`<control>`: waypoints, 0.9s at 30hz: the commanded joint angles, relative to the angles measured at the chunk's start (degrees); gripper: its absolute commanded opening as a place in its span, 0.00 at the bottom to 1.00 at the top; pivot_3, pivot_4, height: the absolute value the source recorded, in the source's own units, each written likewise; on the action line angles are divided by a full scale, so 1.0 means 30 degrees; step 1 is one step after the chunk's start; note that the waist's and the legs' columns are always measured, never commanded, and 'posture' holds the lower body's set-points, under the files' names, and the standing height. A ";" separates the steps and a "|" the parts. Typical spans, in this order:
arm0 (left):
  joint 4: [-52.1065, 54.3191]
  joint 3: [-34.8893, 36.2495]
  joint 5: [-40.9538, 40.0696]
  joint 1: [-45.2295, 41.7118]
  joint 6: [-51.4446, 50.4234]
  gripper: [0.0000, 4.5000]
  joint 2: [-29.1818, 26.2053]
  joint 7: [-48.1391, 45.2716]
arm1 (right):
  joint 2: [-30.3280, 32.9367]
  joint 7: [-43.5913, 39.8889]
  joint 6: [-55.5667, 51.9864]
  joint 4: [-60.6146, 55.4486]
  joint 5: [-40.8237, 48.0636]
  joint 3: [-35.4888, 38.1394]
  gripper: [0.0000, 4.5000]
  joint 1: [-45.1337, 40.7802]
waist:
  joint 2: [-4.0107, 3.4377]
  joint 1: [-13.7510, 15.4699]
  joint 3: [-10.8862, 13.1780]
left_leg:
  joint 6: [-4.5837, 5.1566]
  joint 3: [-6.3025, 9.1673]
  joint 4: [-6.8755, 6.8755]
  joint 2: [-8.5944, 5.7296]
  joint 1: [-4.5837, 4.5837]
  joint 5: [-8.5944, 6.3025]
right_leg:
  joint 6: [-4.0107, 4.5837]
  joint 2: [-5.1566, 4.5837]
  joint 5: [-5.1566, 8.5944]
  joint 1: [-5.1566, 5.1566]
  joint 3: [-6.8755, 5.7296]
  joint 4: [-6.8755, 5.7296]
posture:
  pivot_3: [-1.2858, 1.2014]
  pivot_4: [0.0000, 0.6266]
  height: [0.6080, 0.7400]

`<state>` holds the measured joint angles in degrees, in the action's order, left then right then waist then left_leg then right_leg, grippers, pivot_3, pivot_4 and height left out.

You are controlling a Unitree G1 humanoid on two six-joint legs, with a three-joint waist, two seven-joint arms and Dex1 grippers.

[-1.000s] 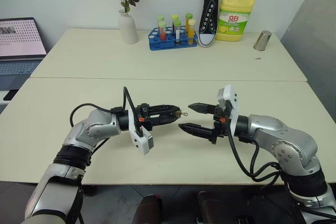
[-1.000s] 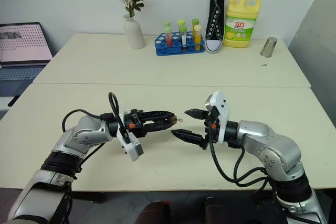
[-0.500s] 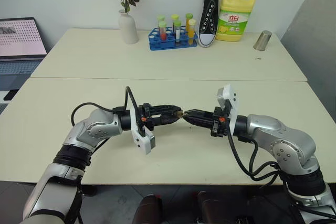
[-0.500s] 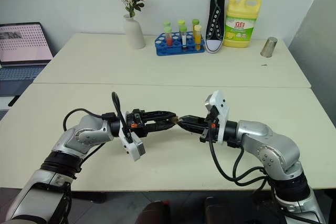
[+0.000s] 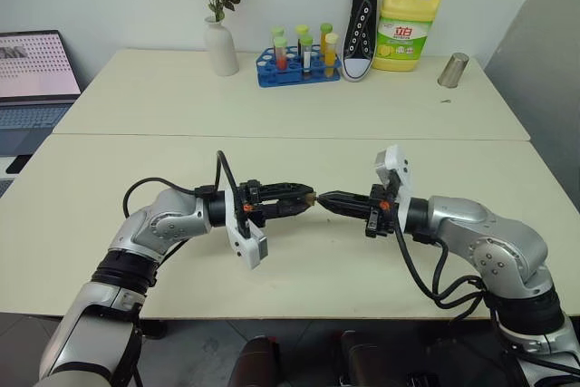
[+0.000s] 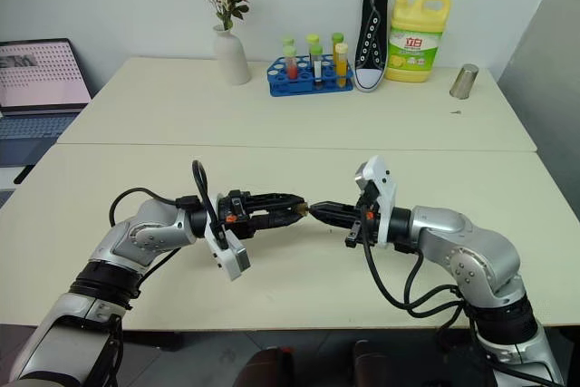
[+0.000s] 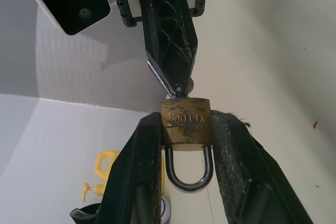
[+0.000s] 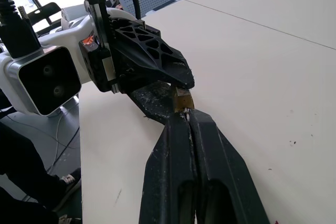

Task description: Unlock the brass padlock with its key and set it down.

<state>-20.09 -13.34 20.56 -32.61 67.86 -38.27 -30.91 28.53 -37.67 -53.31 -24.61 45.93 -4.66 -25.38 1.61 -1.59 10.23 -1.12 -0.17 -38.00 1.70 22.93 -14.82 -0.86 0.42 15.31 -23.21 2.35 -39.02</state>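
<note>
From the head cameras, the left gripper (image 5: pixel 304 198) and right gripper (image 5: pixel 328 199) meet tip to tip above the near table (image 5: pixel 299 251), both roughly level, with the brass padlock (image 5: pixel 311 197) a tiny gold speck between them. In the left wrist view, the left gripper's fingers (image 7: pixel 137 177) clamp the padlock's body on both sides, its silvery shackle (image 7: pixel 187 174) hanging between them. The right gripper's fingers are pressed together on a small metal piece at the padlock's face, presumably the key. In the right wrist view, the right gripper's clenched tips touch the padlock.
</note>
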 commanded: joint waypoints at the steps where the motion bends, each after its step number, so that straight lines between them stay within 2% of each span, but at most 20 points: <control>1: 0.0260 0.0346 -0.0049 -0.0181 0.0158 0.22 -0.0217 0.0685 | -0.0087 0.0023 -0.2282 0.0364 0.2152 0.0784 0.00 -0.1106 | 0.0000 0.0000 0.0000 | 0.0000 0.0002 0.0000 0.0001 0.0000 0.0000 | 0.0001 -0.0004 0.0000 0.0000 0.0001 0.0000 | 0.52 0.24 1.00; 4: 0.0186 0.0354 0.0283 -0.0160 0.0459 0.22 -0.0295 0.0894 | -0.0344 0.0767 -0.4832 0.1540 0.4132 0.1687 0.00 -0.2125 | -0.0001 -0.0001 0.0001 | 0.0000 0.0000 0.0003 0.0004 0.0000 0.0000 | 0.0002 -0.0008 -0.0001 -0.0001 0.0003 0.0000 | 0.52 0.24 1.00; 8: 0.0068 0.0315 0.0965 -0.0151 0.0960 0.22 -0.0356 0.1318 | -0.1526 0.3449 -0.8895 0.4511 0.6955 0.3680 0.00 -0.4087 | -0.0002 -0.0004 0.0001 | 0.0000 0.0003 0.0007 0.0008 0.0001 0.0000 | 0.0017 -0.0020 -0.0010 -0.0001 0.0014 -0.0002 | 0.52 0.24 1.00; 12: 0.0179 0.0198 0.1238 -0.0104 0.0954 0.22 -0.0377 0.1726 | -0.2230 0.5036 -1.0799 0.5524 0.8061 0.4648 0.00 -0.4794 | -0.0002 -0.0013 0.0001 | 0.0001 0.0011 0.0013 0.0013 0.0011 0.0000 | 0.0024 -0.0028 -0.0014 -0.0004 0.0005 -0.0005 | 0.52 0.24 1.00; 20: 0.0343 0.0101 0.1576 0.0059 0.0975 0.22 -0.0403 0.2116 | -0.2916 0.6574 -1.1902 0.5833 0.8881 0.5279 0.00 -0.5016 | -0.0002 -0.0032 0.0001 | 0.0005 0.0010 0.0022 0.0004 0.0025 -0.0003 | 0.0021 -0.0039 -0.0013 -0.0014 0.0002 0.0001 | 0.52 0.24 1.00; 27: 0.0390 0.0043 0.1404 0.0178 0.0738 0.22 -0.0478 0.2174 | -0.2560 0.5383 -1.0007 0.3906 0.7975 0.4444 0.00 -0.4562 | -0.0007 -0.0039 0.0003 | 0.0005 0.0011 0.0023 0.0002 0.0031 -0.0003 | 0.0019 -0.0035 -0.0013 -0.0024 0.0001 0.0000 | 0.52 0.24 1.00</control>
<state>-20.57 -13.12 25.01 -32.09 70.11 -39.24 -24.47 21.47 -19.66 -86.12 -9.99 68.91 8.33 -38.82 1.59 -1.71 10.24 -1.10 -0.13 -37.93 1.72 23.03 -14.82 -0.80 0.32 15.27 -23.29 2.35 -39.01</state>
